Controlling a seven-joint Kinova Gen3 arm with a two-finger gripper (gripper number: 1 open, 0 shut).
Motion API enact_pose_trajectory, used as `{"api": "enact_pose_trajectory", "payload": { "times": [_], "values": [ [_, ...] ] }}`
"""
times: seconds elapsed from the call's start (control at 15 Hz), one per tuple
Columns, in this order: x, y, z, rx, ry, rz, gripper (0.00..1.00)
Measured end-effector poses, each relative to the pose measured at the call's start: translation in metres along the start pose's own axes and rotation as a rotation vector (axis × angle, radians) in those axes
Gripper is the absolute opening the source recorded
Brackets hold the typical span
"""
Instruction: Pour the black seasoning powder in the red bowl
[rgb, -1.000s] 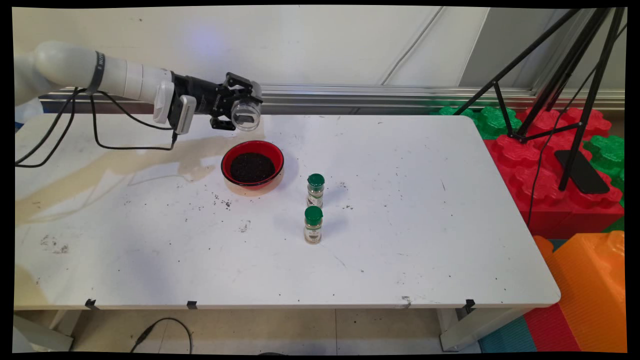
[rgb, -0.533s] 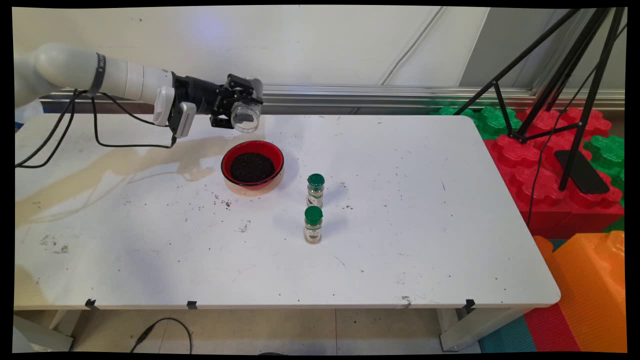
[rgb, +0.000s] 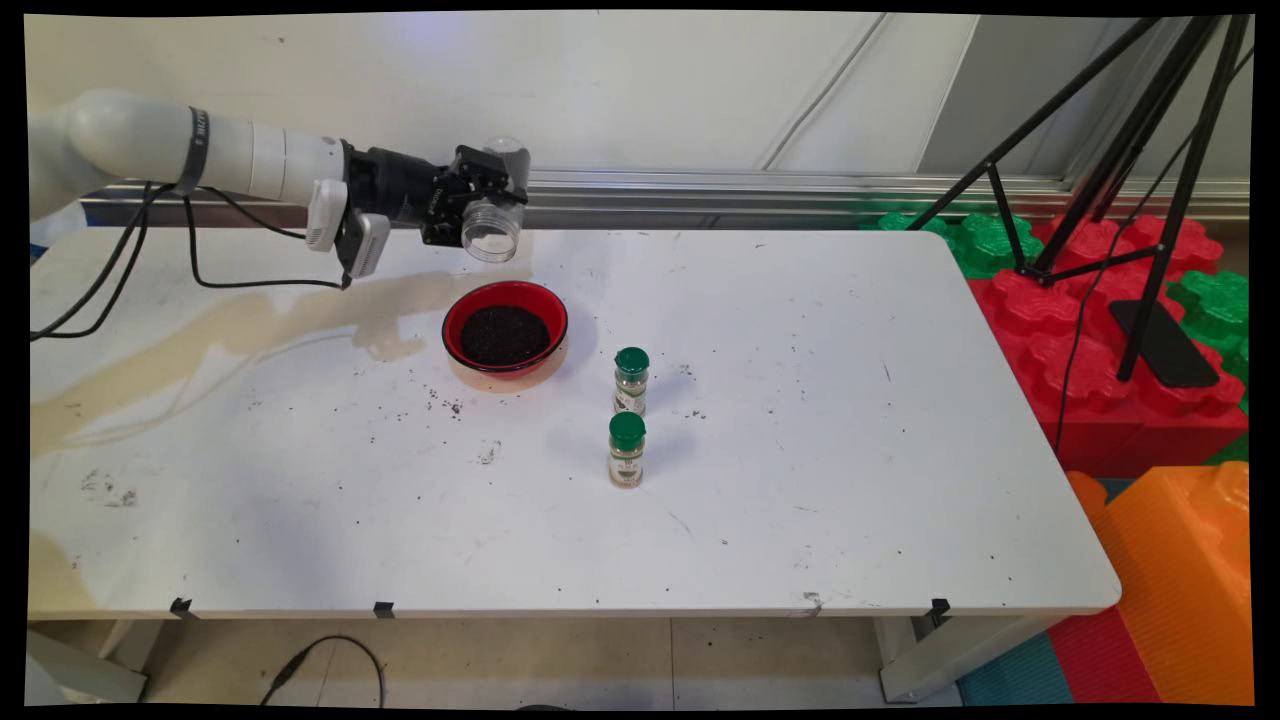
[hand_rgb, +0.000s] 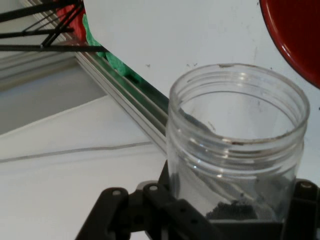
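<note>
Gripping a clear plastic jar (rgb: 492, 222) in our gripper (rgb: 478, 200), we are holding it in the air above the table's far left part, just beyond the red bowl (rgb: 505, 327). We are seeing dark grains filling the bowl and only a little residue in the jar. We are keeping the jar tipped, mouth facing down toward the bowl.

The clear jar (rgb: 492, 226) gripped by the gripper (rgb: 480, 205) has tipped its mouth further down toward the red bowl (rgb: 505, 328) than a second ago. Its base has risen behind the bowl, and the wrist has rolled slightly, lifting upward.
</note>
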Motion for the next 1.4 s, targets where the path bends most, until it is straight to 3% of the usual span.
{"api": "enact_pose_trajectory", "payload": {
  "times": [1.4],
  "values": [
    [0.0102, -0.0050, -0.0027, 0.048, -0.024, 0.290, 0.00]
  ]
}}
